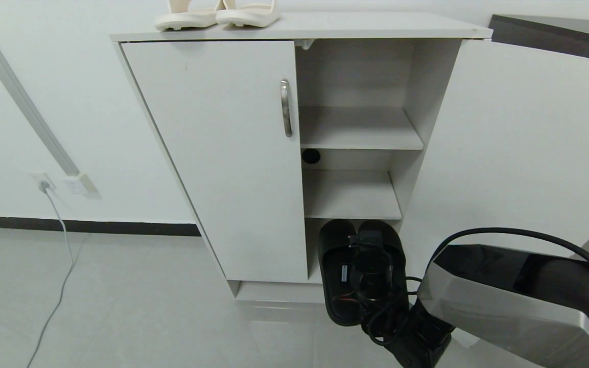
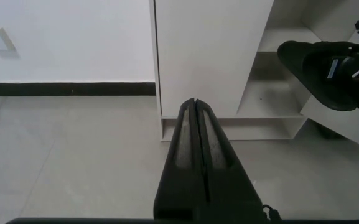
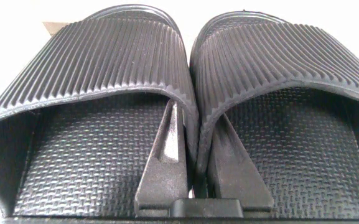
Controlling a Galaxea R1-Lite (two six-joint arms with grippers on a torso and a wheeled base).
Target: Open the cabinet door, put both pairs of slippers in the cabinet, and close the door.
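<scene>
So the cabinet has its right door swung wide open and the left door shut, handle at its inner edge. The white slippers sit side by side on top of the cabinet, toward its left end.

The black slippers are in the right gripper. One finger goes inside each slipper, and the two inner side walls are pinched together between them, so the claw is nearly closed with just that rubber in it. The pair is held low at the mouth of the bottom compartment, toes pointing in under the lower shelf and heels sticking out toward the floor in front. Can't honestly tell if the soles touch anything. The upper shelf is bare.

The left gripper is off to the left over the floor tiles, facing the closed door. Its fingers are pressed flat together with nothing in them.

There's also a wall socket on the far left with a grey cable trailing down across the floor.
</scene>
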